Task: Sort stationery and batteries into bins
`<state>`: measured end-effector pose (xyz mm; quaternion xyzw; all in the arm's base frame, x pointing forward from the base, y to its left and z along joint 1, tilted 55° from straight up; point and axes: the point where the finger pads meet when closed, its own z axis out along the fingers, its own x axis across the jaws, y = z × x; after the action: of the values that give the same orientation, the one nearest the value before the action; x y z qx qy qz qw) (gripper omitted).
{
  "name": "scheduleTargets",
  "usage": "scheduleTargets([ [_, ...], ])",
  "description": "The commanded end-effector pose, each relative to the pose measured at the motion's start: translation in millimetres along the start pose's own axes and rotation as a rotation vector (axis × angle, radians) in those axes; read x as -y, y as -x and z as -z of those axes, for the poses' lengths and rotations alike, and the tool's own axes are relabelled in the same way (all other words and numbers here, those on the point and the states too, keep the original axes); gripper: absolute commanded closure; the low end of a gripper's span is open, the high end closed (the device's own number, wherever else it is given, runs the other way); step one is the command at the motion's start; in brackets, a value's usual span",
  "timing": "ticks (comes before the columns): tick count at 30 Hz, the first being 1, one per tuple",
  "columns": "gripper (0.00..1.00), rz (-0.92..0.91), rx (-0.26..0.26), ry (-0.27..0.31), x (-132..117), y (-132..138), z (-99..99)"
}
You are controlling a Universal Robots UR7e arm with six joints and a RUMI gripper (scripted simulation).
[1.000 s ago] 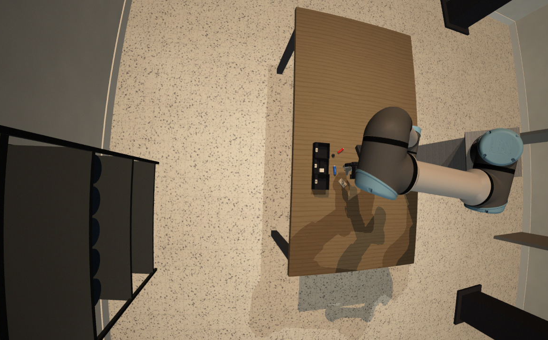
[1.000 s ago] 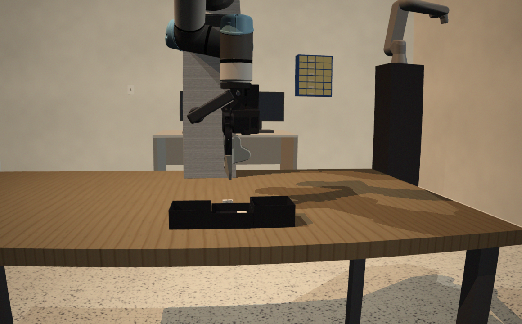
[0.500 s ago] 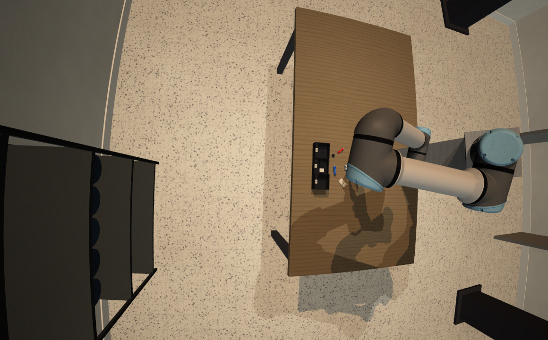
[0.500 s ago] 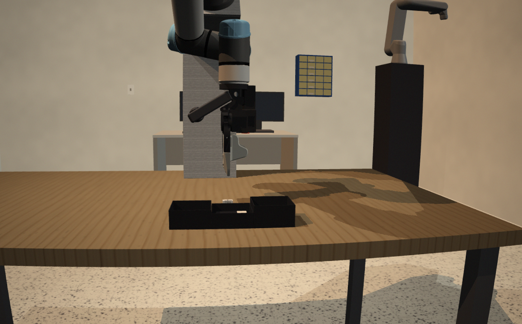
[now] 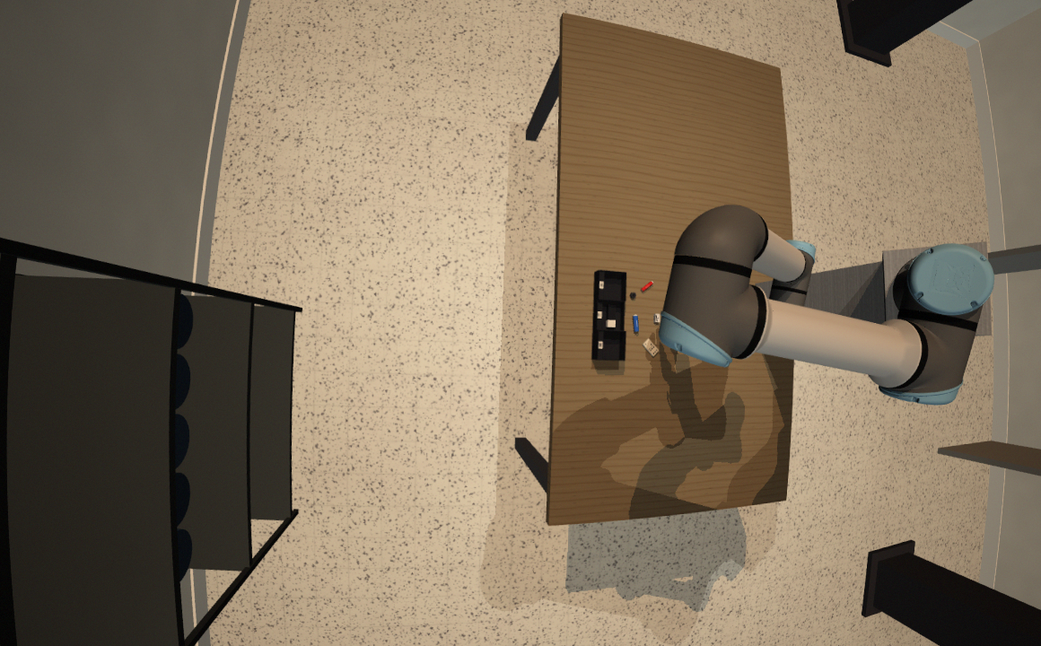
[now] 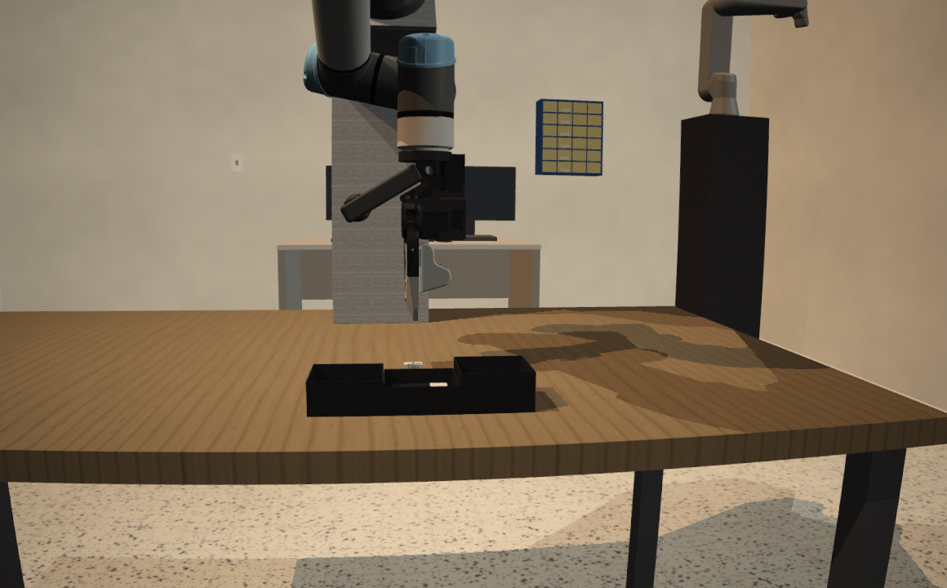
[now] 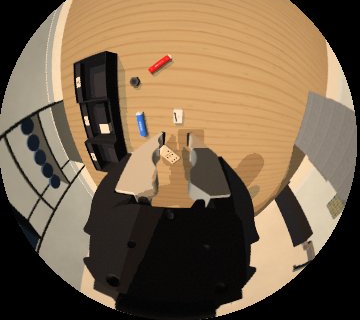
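Observation:
A row of three black bins [image 5: 609,274] [image 6: 360,402] [image 7: 119,110] stands on the wooden table [image 5: 669,120]; their small labels are too small to read. A small white piece [image 6: 437,384] [image 7: 104,128] lies in the middle bin. On the table beside the bins lie a red battery [image 5: 646,285] [image 7: 160,64], a blue battery [image 5: 635,323] [image 7: 142,123], a small black round piece [image 5: 633,296] [image 7: 134,81], a small white piece [image 5: 657,318] [image 7: 178,116] and a tan dotted tile [image 5: 651,345] [image 7: 169,155]. My gripper [image 6: 412,310] [image 7: 176,133] hangs well above the table, over the tile, fingers narrowly apart and empty. The arm hides it in the top view.
The arm's elbow [image 5: 712,281] reaches over the table's right side from its base [image 5: 941,281]. A black pedestal [image 6: 718,219] with another arm stands at the far right corner. A shelf rack [image 5: 107,441] stands on the floor to the left.

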<state>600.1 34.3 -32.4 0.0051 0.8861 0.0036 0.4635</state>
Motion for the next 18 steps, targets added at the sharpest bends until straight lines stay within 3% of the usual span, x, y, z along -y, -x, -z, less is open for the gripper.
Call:
scheduleTargets([
  [1,0.82,0.000,0.000,0.000,0,0,0.1],
  [6,0.82,0.000,0.000,0.000,0,0,0.1],
  [18,0.82,0.000,0.000,0.001,-1,-1,-41.0],
])
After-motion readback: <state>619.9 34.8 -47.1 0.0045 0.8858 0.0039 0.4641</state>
